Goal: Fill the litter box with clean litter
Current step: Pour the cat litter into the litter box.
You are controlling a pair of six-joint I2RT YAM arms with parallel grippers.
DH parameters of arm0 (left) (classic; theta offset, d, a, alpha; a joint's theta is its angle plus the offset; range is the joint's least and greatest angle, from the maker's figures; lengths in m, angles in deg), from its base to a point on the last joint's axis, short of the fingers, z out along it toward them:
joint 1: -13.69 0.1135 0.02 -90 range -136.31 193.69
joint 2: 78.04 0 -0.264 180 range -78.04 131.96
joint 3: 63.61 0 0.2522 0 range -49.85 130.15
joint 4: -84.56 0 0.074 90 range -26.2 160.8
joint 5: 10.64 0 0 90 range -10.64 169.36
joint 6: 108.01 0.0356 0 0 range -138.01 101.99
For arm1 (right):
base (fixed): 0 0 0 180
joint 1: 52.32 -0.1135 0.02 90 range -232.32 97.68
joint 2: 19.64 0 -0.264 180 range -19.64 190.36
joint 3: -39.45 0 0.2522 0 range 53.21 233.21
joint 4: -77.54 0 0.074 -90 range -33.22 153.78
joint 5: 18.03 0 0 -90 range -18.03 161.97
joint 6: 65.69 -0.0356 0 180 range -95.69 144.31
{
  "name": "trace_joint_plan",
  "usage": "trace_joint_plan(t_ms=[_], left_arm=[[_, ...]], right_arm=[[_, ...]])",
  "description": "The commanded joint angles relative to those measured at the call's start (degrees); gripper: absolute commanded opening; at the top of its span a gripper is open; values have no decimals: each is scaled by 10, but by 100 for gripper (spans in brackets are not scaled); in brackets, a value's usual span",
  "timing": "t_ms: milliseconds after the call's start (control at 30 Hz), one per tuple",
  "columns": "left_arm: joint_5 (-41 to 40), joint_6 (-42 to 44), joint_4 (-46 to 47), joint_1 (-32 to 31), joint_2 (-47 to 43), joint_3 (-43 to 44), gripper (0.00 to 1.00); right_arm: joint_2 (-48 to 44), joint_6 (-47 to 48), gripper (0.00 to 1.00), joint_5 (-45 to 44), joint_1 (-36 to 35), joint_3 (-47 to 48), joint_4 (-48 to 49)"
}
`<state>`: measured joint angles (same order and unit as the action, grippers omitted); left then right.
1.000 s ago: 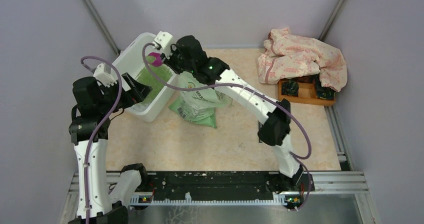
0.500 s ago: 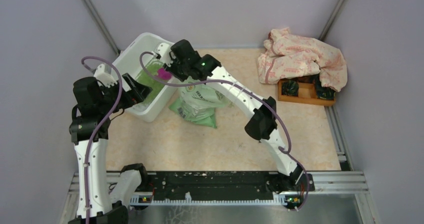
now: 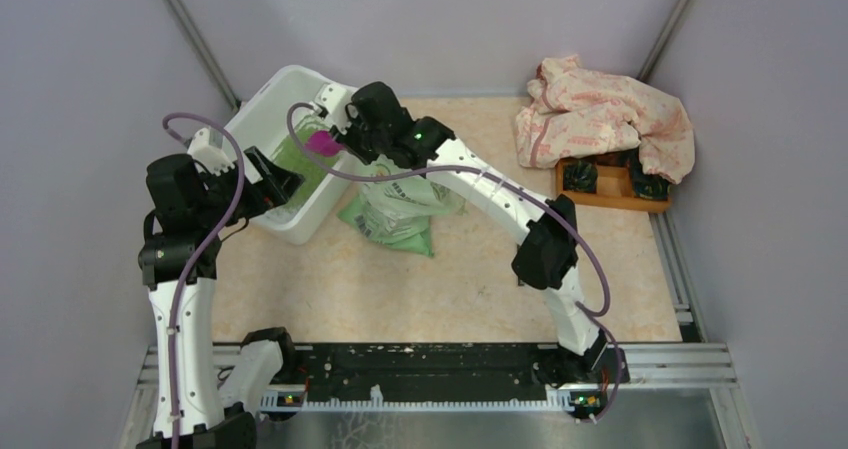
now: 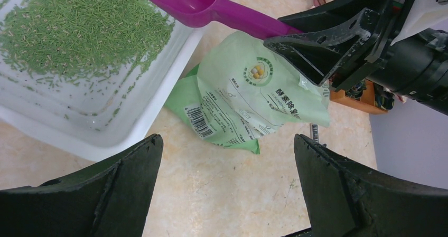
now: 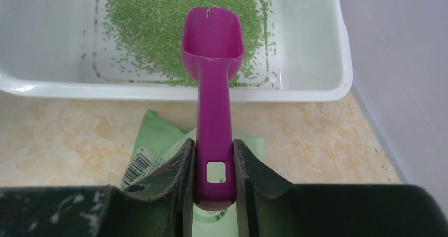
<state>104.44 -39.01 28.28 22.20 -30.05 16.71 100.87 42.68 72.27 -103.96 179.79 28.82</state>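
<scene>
The litter box (image 3: 262, 99) is a white tub at the back left, and its rim shows in both wrist views (image 4: 121, 142) (image 5: 317, 92). Clean litter (image 3: 297, 159) (image 4: 79, 31) (image 5: 153, 26) lies in it as a loose green patch. My right gripper (image 3: 347, 137) (image 5: 214, 144) is shut on the handle of a purple scoop (image 3: 322, 142) (image 4: 211, 7) (image 5: 214, 89). The scoop's bowl hangs over the box's right side and looks nearly empty. My left gripper (image 3: 280, 182) (image 4: 227, 142) is wide open above the floor by the box's near corner, holding nothing.
A light green litter bag (image 3: 395, 214) (image 4: 248, 105) (image 5: 158, 142) lies on the floor right of the box, under the right wrist. At the back right, an orange wooden tray (image 3: 610, 184) sits partly under a pink patterned cloth (image 3: 605, 119). Walls close in on three sides.
The right gripper with the scoop has come down a little by the box's far right rim. Its elbow swung left, then back right. The left arm has stayed still.
</scene>
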Motion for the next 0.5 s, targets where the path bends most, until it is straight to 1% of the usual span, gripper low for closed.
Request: trace_joint_plan(t_ms=[0, 67, 133, 167, 267, 300, 400, 467], left_arm=[[4, -2, 3, 3, -3, 10, 99], [4, -2, 2, 4, -3, 11, 99], [3, -2, 2, 3, -3, 13, 99], [4, -2, 2, 3, -3, 13, 99], [3, -2, 0, 4, -2, 16, 99], [3, -2, 0, 3, -2, 17, 99], [4, -2, 0, 4, -2, 17, 99], [4, -3, 1, 3, -2, 18, 99]], right_arm=[[-59, -11, 0, -13, -10, -2, 89], [-100, -24, 0, -5, -10, -74, 158], [-126, -36, 0, 12, -10, -114, 197], [-127, -37, 0, 15, -10, -116, 195], [-108, -27, 0, 8, -12, -82, 146], [-110, -25, 0, 2, -11, -89, 144], [-156, -31, 0, 5, -11, -155, 198], [-168, -32, 0, 14, -11, -166, 200]])
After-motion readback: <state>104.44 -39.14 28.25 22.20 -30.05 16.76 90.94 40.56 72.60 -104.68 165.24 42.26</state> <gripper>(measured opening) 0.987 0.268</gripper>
